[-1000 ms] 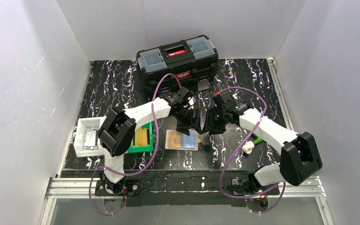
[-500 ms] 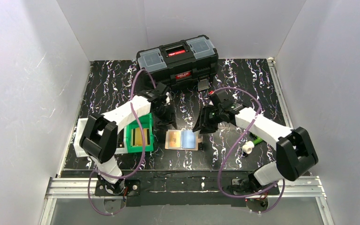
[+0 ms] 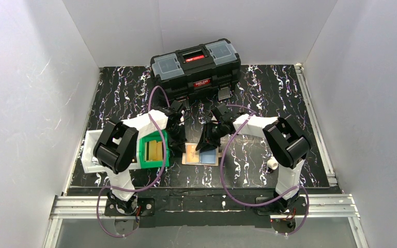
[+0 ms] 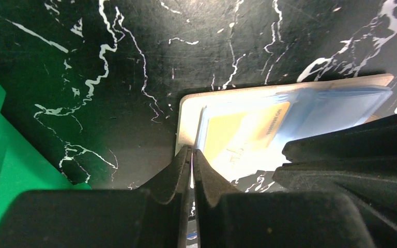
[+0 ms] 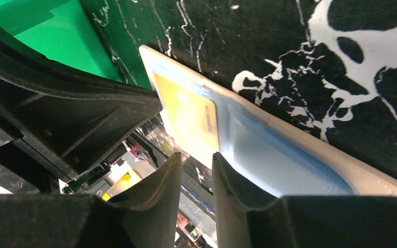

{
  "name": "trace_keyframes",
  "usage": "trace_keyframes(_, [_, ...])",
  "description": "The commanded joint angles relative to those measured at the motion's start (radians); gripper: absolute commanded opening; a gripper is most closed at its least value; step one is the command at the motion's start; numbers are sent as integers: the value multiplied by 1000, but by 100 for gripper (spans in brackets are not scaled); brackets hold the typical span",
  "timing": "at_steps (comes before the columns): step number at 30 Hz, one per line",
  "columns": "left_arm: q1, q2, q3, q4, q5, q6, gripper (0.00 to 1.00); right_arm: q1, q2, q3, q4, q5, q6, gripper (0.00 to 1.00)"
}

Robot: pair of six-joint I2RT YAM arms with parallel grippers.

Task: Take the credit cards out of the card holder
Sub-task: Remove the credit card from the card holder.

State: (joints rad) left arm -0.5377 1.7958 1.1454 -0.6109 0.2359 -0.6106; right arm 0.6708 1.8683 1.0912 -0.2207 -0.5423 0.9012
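Wrist views alone show left hand (image 4: 192, 151) together, right hand (image 5: 196, 157) slightly apart, over card holder (image 4: 187, 119).

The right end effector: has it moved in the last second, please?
Yes: the right end effector moved left, from beside the card holder to above it.

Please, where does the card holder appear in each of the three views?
Top external: card holder lies open at the table's centre, near the front.
Left wrist: card holder stretches from the middle to the right edge.
Right wrist: card holder runs diagonally from upper left to lower right.
Shared landmark: green bin, left of it everywhere.
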Motion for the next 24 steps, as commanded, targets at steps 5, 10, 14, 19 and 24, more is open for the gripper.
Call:
trace_keyframes(5, [2, -7, -69, 19, 21, -17, 2, -5, 31, -42, 27, 8, -21, 35])
trace_keyframes(10, [-20, -6, -90, 31, 22, -41, 0, -15, 26, -82, 48, 11, -29, 37])
trace_keyframes(14, [-39, -3, -100, 33, 14, -72, 0, -23, 12, -103, 50, 14, -41, 39])
trace_keyframes(19, [-57, -13, -124, 49, -3, -124, 0, -27, 4, -113, 47, 9, -57, 40])
trace_keyframes(24, [-57, -18, -155, 78, -7, -159, 0, -27, -2, -110, 44, -3, -68, 41])
